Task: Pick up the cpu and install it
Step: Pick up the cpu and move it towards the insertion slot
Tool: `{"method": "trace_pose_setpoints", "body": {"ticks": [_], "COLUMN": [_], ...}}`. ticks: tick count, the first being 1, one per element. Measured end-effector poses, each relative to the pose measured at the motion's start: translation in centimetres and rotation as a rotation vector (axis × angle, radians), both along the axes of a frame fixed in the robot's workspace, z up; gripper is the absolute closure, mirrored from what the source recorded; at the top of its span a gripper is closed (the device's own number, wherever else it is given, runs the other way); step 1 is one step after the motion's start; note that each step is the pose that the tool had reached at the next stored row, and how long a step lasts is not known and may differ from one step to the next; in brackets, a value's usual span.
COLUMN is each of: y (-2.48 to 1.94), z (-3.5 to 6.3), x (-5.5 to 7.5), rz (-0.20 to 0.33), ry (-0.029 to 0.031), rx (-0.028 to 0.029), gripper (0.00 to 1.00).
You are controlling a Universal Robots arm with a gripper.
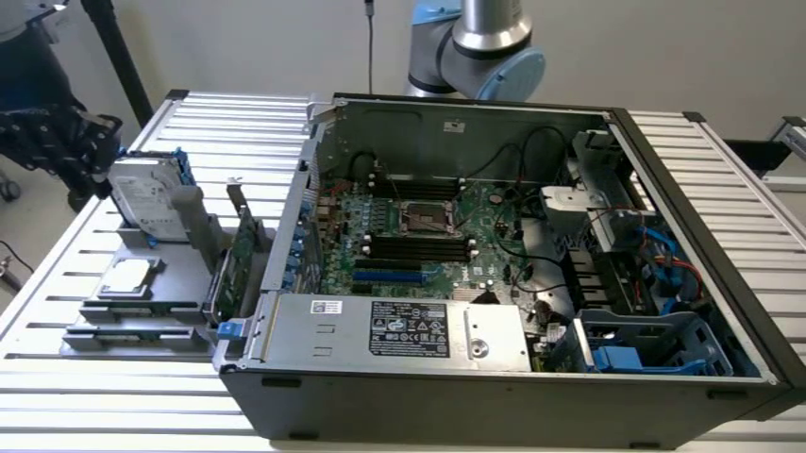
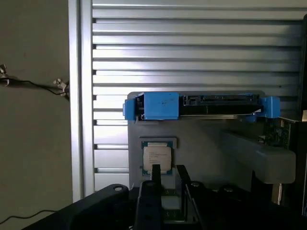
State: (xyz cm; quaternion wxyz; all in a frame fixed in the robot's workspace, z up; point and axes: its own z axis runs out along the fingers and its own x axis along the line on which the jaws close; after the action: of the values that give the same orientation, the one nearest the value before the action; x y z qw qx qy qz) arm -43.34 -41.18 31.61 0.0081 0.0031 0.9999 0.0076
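Note:
The cpu (image 2: 157, 159) is a small square chip with a shiny silver top. It lies flat in a recess of the grey holder (image 2: 201, 143), also seen as cpu (image 1: 127, 276) on the holder (image 1: 139, 311) at the exterior view's left. My gripper (image 2: 169, 184) hangs above the holder, its two dark fingers a narrow gap apart with nothing between them and their tips still well above the cpu. In the exterior view the gripper (image 1: 57, 142) is a dark mass high at the left edge. The motherboard's socket (image 1: 422, 219) lies inside the case.
The open computer case (image 1: 504, 377) takes up the middle of the slatted metal table (image 1: 101, 415). A silver hard drive with blue rails (image 2: 201, 106) stands in the holder behind the cpu. Green cards (image 1: 240, 255) stand upright between holder and case. The table edge (image 2: 79, 96) is close by.

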Motion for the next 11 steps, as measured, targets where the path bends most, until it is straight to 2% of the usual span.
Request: {"method": "trace_pose_setpoints", "body": {"ticks": [1, 4, 7, 8, 11], "y": [-0.12, -0.36, -0.49, -0.53, -0.65], "z": [-0.18, -0.73, -1.27, -1.45, -2.01], "x": [0.0, 0.2, 0.3, 0.4, 0.4], "rz": [0.0, 0.0, 0.0, 0.0, -0.001], "ry": [0.0002, 0.0001, 0.0002, 0.0002, 0.0002], "rx": [-0.0001, -0.0001, -0.0002, -0.0002, -0.0001], "gripper": [0.7, 0.53, 0.47, 0.4, 0.4]}}
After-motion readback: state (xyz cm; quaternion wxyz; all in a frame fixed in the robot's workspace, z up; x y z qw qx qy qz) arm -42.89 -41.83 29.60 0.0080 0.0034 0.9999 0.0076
